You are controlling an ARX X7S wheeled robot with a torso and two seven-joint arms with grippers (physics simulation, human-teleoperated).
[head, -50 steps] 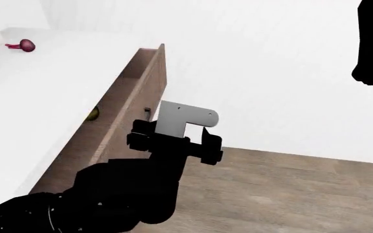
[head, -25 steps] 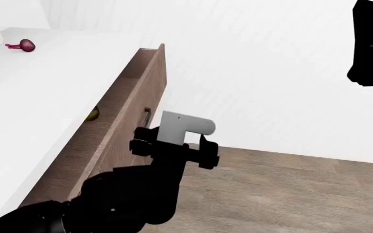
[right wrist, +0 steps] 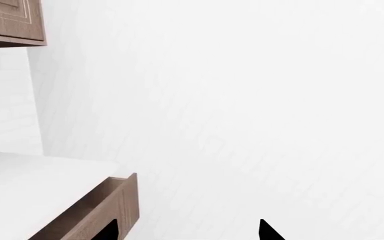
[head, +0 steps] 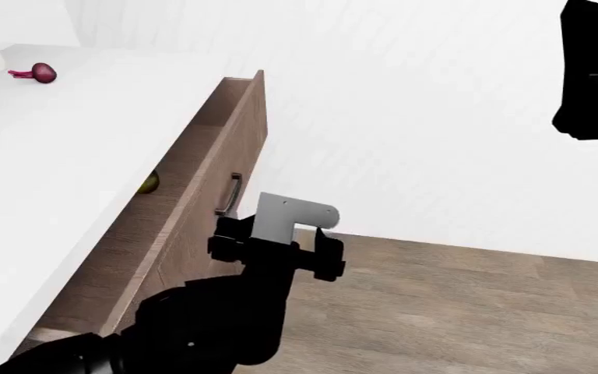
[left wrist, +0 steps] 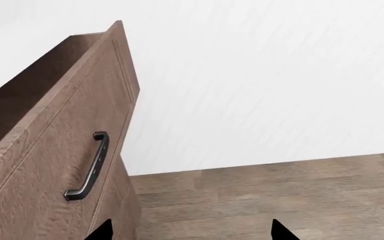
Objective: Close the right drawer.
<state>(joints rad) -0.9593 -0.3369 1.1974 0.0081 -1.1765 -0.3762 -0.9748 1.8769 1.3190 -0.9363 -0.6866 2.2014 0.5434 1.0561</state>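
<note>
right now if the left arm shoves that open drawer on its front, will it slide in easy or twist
The drawer looks like a stiff wooden box, so it should probably slide straight rather than flex. A push near its handle seems least likely to twist it. The small greenish object inside looks round and may roll. The left gripper is close beside the front.

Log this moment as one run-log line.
right drawer: open | left gripper: open, beside handle, no contact | right gripper: open, raised away

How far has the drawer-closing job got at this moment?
Nothing is done yet: the right drawer stands pulled well out from under the white countertop. In hand: the left pincer sits open in front of the drawer front, near the handle. Pushing it fully shut remains.
</note>
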